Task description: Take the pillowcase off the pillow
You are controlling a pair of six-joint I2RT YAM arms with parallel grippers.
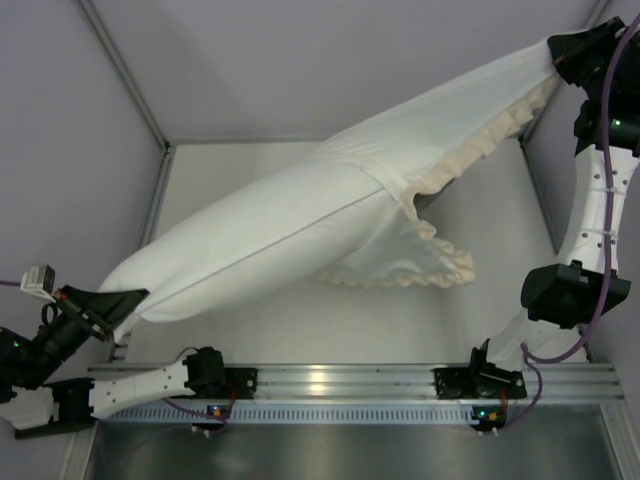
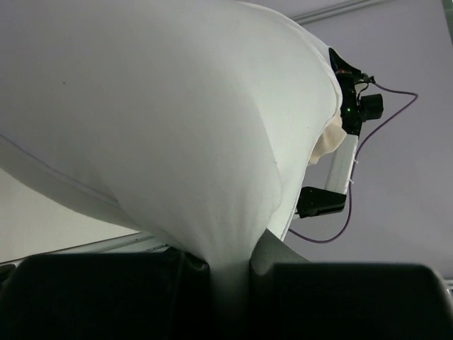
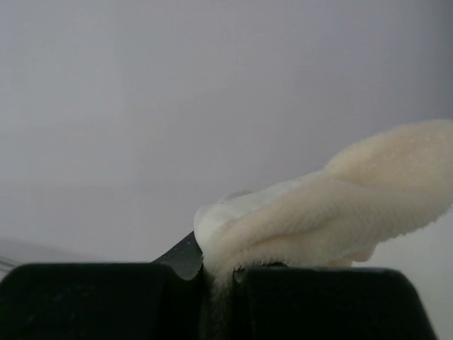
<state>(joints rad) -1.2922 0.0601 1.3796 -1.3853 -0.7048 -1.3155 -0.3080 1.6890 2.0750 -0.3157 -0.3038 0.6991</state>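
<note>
The pillow [image 1: 250, 240] is a plump white cushion held up in the air, slanting from lower left to upper right above the table. My left gripper [image 1: 125, 305] is shut on its lower left corner; in the left wrist view the white fabric [image 2: 177, 127] runs down between the jaws of that gripper [image 2: 230, 273]. The pillowcase [image 1: 460, 110] shows its white face and cream frill and still covers the pillow's upper right end. A frilled flap [image 1: 420, 265] hangs down. My right gripper [image 1: 558, 55] is shut on its far corner, with cream frill [image 3: 333, 205] pinched in the gripper [image 3: 219, 276].
The white table [image 1: 250, 170] lies below, boxed in by grey walls and metal posts. An aluminium rail [image 1: 330, 380] with the arm bases runs along the near edge. The right arm [image 2: 347, 149] stands tall at the right wall.
</note>
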